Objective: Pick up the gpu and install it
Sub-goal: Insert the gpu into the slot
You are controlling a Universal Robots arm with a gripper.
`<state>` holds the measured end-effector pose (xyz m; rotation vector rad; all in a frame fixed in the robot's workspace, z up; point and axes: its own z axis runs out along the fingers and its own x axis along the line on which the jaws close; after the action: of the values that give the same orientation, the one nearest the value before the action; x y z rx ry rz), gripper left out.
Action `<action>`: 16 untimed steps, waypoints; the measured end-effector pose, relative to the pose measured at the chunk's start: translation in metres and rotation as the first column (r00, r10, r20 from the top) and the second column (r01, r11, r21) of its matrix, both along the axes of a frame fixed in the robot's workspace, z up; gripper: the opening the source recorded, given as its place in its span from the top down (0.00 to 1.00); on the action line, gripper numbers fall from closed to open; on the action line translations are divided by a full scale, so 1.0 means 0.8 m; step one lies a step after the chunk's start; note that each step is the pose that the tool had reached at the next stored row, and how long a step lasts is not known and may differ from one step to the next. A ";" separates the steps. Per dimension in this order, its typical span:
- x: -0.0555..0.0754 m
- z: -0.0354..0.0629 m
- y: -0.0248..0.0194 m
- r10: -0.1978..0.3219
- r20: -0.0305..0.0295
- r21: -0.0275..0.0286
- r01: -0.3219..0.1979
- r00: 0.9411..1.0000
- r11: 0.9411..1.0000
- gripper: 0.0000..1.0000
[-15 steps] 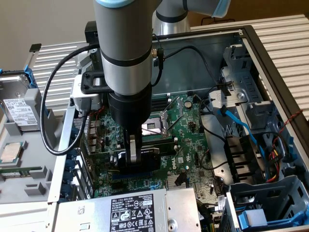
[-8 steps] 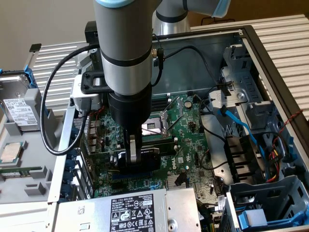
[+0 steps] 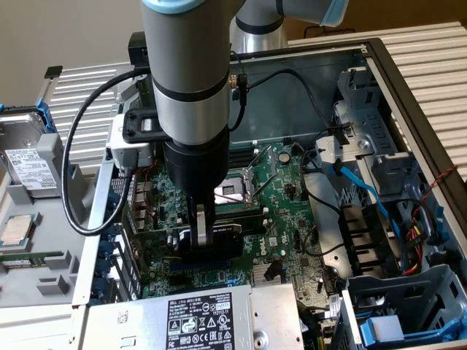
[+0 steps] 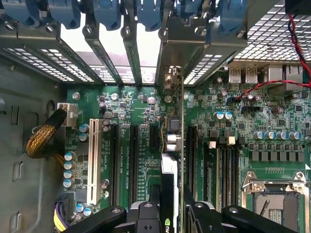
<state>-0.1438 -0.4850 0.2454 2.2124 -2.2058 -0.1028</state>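
The gpu [image 3: 228, 238], a small card with a black cooler, stands on edge low over the green motherboard [image 3: 288, 193] inside the open computer case. My gripper [image 3: 203, 233] is shut on it from above. In the wrist view the gpu [image 4: 171, 143] runs edge-on between my two black fingers [image 4: 154, 196], in line with the black expansion slots of the motherboard [image 4: 233, 145]. Its silver bracket [image 4: 170, 80] reaches the rear slot openings under the blue clips. I cannot tell whether the card's edge sits in a slot.
A grey power supply [image 3: 197, 317] lies close in front of the card. A black cable loop [image 3: 73, 182] hangs from the wrist. Blue cable [image 3: 365, 193] and drive cage [image 3: 408, 313] fill the exterior view's right. A white slot [image 4: 93, 155] and the CPU socket [image 4: 272, 199] flank the gpu.
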 end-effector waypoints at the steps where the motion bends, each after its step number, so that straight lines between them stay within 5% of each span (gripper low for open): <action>1: 0.000 0.000 0.0000 0.000 0.000 0.000 0.000 1.000 1.000 0.73; 16: -0.006 0.000 0.0004 0.000 0.000 -0.002 0.000 1.000 1.000 0.73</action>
<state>-0.1485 -0.4847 0.2452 2.2116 -2.2046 -0.0998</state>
